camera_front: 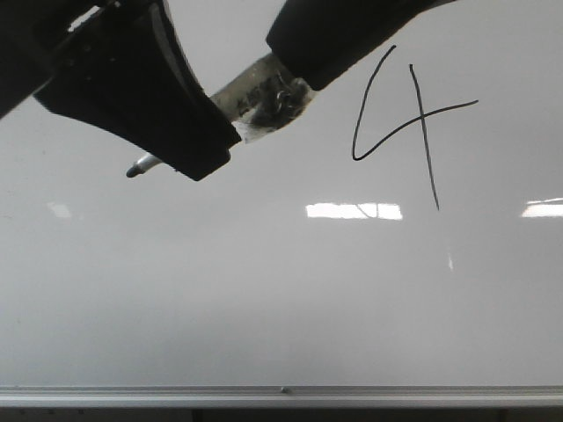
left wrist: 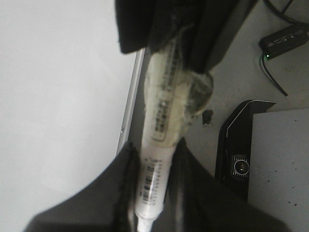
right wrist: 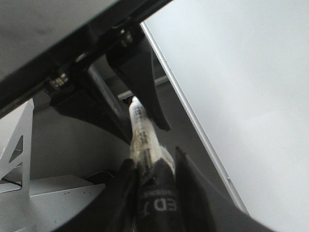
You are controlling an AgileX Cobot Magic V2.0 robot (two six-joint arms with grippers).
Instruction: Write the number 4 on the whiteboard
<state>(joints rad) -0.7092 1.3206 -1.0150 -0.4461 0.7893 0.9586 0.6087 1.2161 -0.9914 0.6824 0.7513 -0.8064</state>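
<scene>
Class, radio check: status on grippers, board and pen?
Left gripper and right gripper both shut on white marker pen. Black hand-drawn number 4 complete on glossy whiteboard. Nothing obstructing.

You get even, soft light over the whiteboard (camera_front: 264, 299), with bright rectangular glares low on its glossy face in the front view. The 4 (camera_front: 409, 123) reads sharp and black there. Both claws sit close to that lens as dark, slightly soft shapes. Your left wrist view is blurred and grainy; the marker (left wrist: 159, 130) print smears. The right wrist view stays readable.
</scene>
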